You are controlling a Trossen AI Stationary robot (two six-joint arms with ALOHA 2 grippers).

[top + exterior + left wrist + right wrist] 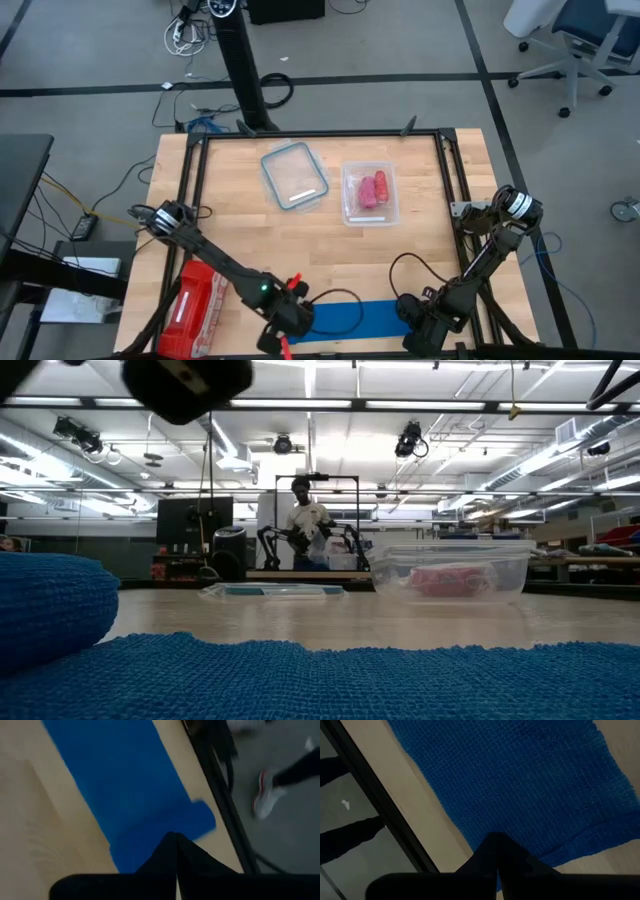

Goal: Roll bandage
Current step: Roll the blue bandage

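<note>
The bright blue bandage lies as a flat strip along the table's near edge. Its left end is rolled into a small roll, which also shows in the left wrist view. My left gripper is shut at the strip's left end. My right gripper is shut at the strip's right end. The low view shows the strip's knit surface close up. My left gripper has its shut fingers above the bandage's left end, slanting down from above, beside the small roll. The fingers hide whether cloth lies between them. The strip lies flat on the table. My right gripper presses its shut fingers down on the bandage's right end, near the strip's near-side edge and slanting down from above. The fingers hide whether cloth is caught between them. The strip lies flat, and its end edge is slightly curled.
A red plastic-wrapped pack lies at the near left under the left arm. A clear lid and a clear tub with pink-red rolls stand at the far middle. The table's dark rail runs close beside the strip. A person stands far behind.
</note>
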